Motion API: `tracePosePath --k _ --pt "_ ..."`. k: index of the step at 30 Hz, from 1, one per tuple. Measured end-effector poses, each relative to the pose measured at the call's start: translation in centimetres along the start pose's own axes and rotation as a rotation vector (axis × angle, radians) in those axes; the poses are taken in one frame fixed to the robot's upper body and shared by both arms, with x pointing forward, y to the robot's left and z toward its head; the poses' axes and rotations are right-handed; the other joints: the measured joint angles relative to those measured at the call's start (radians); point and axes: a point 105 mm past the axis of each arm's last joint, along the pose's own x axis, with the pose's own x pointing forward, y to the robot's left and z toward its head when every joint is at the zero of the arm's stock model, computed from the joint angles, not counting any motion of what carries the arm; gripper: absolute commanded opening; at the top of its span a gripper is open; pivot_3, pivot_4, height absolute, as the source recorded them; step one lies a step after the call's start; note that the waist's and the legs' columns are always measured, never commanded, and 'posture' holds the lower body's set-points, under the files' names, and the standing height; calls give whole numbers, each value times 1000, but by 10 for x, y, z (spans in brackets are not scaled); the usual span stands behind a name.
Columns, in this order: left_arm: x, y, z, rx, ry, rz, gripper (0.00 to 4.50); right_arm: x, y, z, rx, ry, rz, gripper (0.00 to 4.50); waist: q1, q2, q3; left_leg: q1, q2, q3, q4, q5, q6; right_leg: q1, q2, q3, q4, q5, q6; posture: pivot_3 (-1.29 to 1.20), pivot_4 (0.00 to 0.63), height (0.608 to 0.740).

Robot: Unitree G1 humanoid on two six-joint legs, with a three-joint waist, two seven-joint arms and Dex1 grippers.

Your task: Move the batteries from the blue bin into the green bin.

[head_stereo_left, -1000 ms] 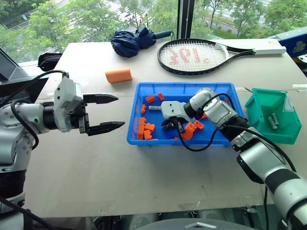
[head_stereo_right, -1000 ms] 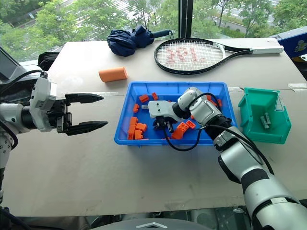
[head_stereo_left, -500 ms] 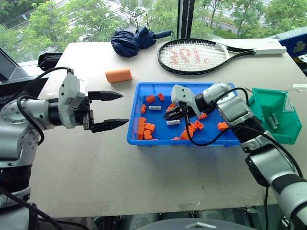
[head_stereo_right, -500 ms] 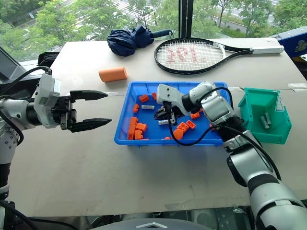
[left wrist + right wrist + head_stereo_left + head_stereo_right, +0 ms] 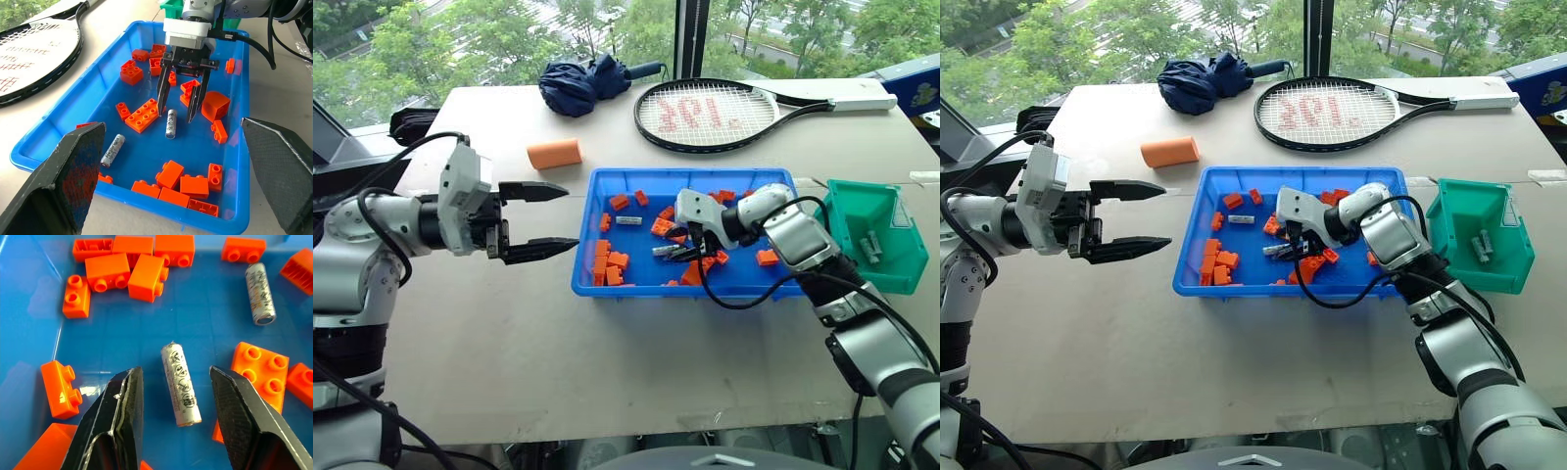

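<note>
Left gripper (image 5: 553, 217) hangs wide open and empty left of blue bin (image 5: 587, 279). Right gripper (image 5: 180, 105), jaws apart, straddles a battery (image 5: 181, 384) lying on bin floor, not gripped. Second battery (image 5: 112, 150) lies far-left. Risk: jaws snag adjacent brick (image 5: 142, 115), rolling battery away. Green bin (image 5: 842, 264) right, batteries inside.

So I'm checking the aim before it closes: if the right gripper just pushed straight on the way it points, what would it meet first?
Most likely the battery lying between the open right gripper fingers, then the blue bin floor just beyond it.
</note>
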Motion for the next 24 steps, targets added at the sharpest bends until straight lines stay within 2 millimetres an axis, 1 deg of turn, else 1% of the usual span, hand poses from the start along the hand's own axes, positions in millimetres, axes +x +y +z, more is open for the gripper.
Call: tracePosePath --k 5,7,10,11,13,17,20,23,24 --pt "0 -1 -2 2 19 -10 4500 10 3 -7 23 24 25 2148 0 0 0 0 0 0 0 0 0 0 0 0 0 0 0 0 150 740" --pt "-1 -1 -3 3 29 -9 4500 12 1 -10 40 30 19 2148 0 0 0 0 0 0 0 0 0 0 0 0 0 0 0 0 150 740" --pt "-2 -2 -5 3 46 -12 4500 12 -3 -9 43 51 14 1340 0 0 0 0 0 0 0 0 0 0 0 0 0 0 0 0 150 740" --pt "-2 -2 -6 2 52 -12 4500 12 -3 -9 45 52 14 860 0 0 0 0 0 0 0 0 0 0 0 0 0 0 0 0 150 740" --pt "-3 -2 -7 6 60 -10 4500 14 -3 -8 46 48 17 58 0 0 0 0 0 0 0 0 0 0 0 0 0 0 0 0 150 740" --pt "-3 -2 -7 5 62 -10 4500 12 -3 -7 67 47 13 58 1 0 0 0 0 0 0 0 0 0 0 0 0 0 0 0 150 740" --pt "-3 -2 -7 -2 58 -11 4500 -7 -3 -6 92 29 -27 58 5 0 0 0 0 0 0 0 0 0 -1 0 0 0 0 0 150 740" --pt "1 -3 -4 -7 38 -21 4500 -40 -2 11 117 -65 -110 58 7 0 0 0 0 -1 0 0 0 0 -1 0 0 0 0 0 150 740" --pt "4 -3 -3 -3 30 -29 4500 -54 0 16 125 -95 -141 58 10 0 0 -1 0 -1 0 0 0 0 -1 0 0 0 0 0 150 740"
